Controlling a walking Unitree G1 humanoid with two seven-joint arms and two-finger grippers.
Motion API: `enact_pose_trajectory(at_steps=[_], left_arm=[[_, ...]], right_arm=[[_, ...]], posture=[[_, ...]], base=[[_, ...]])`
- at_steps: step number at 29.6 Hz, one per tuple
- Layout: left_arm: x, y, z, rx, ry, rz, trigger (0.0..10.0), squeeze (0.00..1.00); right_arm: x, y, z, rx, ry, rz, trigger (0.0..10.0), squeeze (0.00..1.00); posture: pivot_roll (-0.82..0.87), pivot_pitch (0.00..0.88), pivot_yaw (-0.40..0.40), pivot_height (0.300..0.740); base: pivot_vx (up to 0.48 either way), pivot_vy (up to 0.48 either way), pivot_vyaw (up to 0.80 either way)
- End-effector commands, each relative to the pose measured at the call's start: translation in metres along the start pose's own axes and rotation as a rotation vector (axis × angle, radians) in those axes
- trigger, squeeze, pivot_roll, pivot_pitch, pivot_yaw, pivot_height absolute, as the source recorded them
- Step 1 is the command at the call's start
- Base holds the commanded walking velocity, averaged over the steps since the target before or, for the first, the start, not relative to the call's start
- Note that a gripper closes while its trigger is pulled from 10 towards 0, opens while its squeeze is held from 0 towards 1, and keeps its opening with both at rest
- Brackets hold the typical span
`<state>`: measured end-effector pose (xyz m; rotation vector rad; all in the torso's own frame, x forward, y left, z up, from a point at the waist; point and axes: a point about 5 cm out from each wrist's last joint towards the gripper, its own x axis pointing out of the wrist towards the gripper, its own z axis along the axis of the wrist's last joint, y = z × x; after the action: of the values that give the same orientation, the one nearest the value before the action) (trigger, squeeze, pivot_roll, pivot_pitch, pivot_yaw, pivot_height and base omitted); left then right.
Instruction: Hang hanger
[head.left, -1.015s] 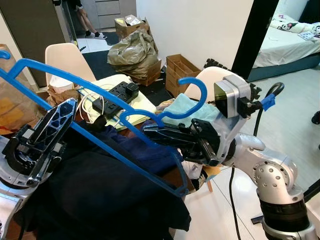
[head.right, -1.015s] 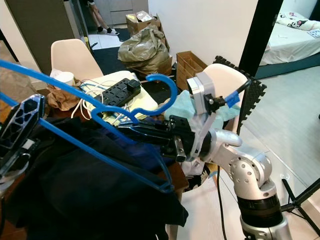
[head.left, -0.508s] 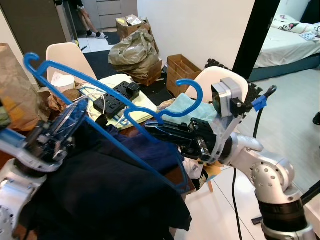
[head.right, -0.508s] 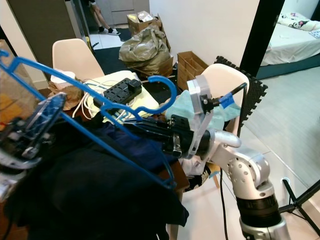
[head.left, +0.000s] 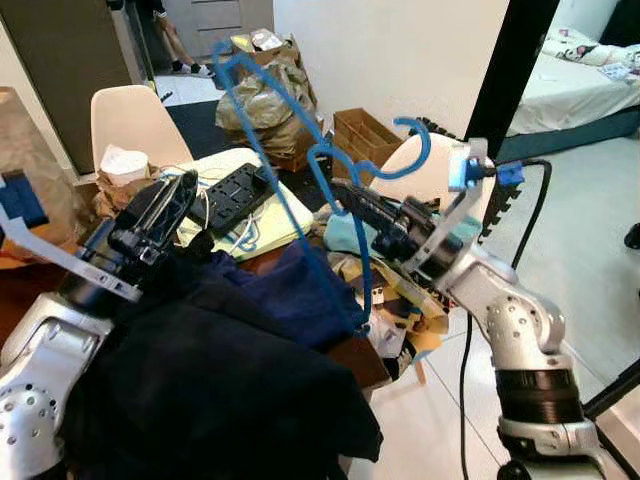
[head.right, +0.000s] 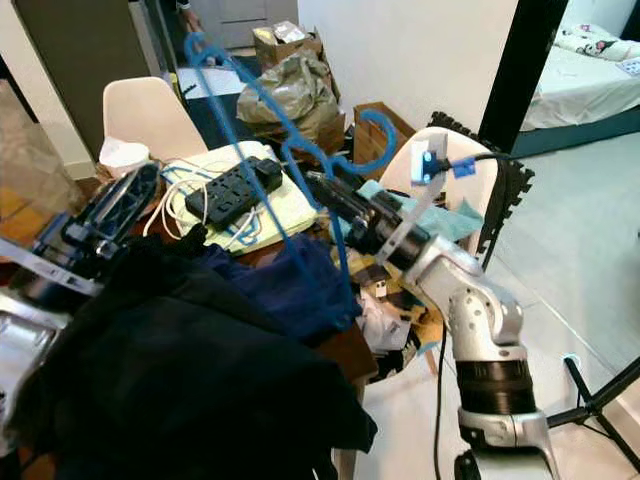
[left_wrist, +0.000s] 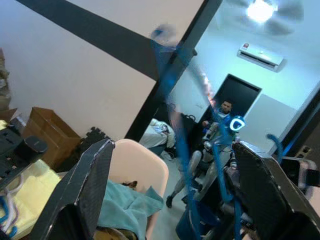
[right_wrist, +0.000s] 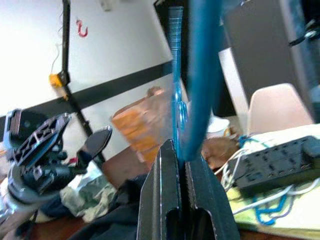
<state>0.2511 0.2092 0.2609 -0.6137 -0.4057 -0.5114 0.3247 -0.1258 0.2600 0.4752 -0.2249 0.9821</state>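
Note:
A blue plastic hanger (head.left: 428, 148) stands tilted up over the table, its hook toward the white wall and one corner low by the dark blue garment (head.left: 300, 295). My right gripper (head.left: 345, 190) is shut on the hanger (right_wrist: 200, 75) near its neck; the right wrist view shows its fingers (right_wrist: 165, 200) pressed together around the blue bar. My left gripper (head.left: 175, 200) is open over the heap of dark clothes (head.left: 200, 390), apart from the hanger. Nothing lies between its fingers (left_wrist: 85, 190) in the left wrist view.
On the table, a black power strip (head.left: 235, 185) lies on a yellow cloth. Cream chairs stand behind (head.left: 130, 120) and at the right (head.left: 420, 160), the latter with a teal cloth. Cardboard boxes (head.left: 360, 135) and a bag (head.left: 265, 100) sit on the floor; a person's legs (head.left: 175, 40) show at the back.
The hanger has left my left gripper and swung from lying across the clothes to standing steeply upright in my right gripper. The right arm has turned; the left gripper has dropped lower.

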Motion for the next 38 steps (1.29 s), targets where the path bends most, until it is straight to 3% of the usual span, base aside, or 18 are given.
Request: enact_pose_trajectory(at_steps=[1, 6, 9, 15, 23, 31, 38], left_arm=[[0.001, 0.012, -0.007, 0.058, 0.052, 0.104, 10.0, 0.0], [0.001, 0.024, -0.028, 0.18, 0.161, 0.252, 10.0, 0.0], [0.0, 0.025, -0.038, 0.226, 0.2, 0.287, 10.0, 0.0], [-0.002, 0.026, -0.051, 0.255, 0.231, 0.332, 10.0, 0.0], [-0.011, 0.038, -0.048, 0.407, 0.219, 0.422, 10.0, 0.0], [-0.015, 0.036, -0.046, 0.505, 0.199, 0.458, 10.0, 0.0], [-0.014, 0.032, -0.028, 0.599, 0.134, 0.462, 10.0, 0.0]], right_arm=[[0.001, -0.011, 0.0, -0.028, -0.004, -0.104, 10.0, 0.0], [0.002, -0.027, -0.001, -0.072, 0.006, -0.253, 10.0, 0.0], [0.003, -0.031, -0.003, -0.094, 0.014, -0.295, 10.0, 0.0], [0.003, -0.032, -0.01, -0.132, 0.056, -0.311, 10.0, 0.0], [0.005, -0.031, -0.013, -0.153, 0.042, -0.294, 10.0, 0.0], [0.007, -0.027, -0.019, -0.157, 0.049, -0.279, 10.0, 0.0], [0.009, -0.025, -0.022, -0.175, 0.054, -0.272, 10.0, 0.0]], posture=[[-0.02, 0.046, 0.003, 0.74], [-0.02, 0.047, 0.005, 0.74], [-0.01, 0.046, 0.002, 0.74], [-0.02, 0.047, 0.0, 0.74], [-0.01, 0.044, 0.004, 0.74], [-0.01, 0.043, 0.003, 0.74], [-0.01, 0.042, 0.003, 0.74]], base=[[-0.289, 0.0, 0.0], [-0.388, 0.0, 0.0], [-0.469, 0.0, 0.0], [-0.463, 0.0, 0.0], [-0.112, 0.0, 0.57], [0.0, 0.0, 0.76], [0.041, 0.0, 0.76]])
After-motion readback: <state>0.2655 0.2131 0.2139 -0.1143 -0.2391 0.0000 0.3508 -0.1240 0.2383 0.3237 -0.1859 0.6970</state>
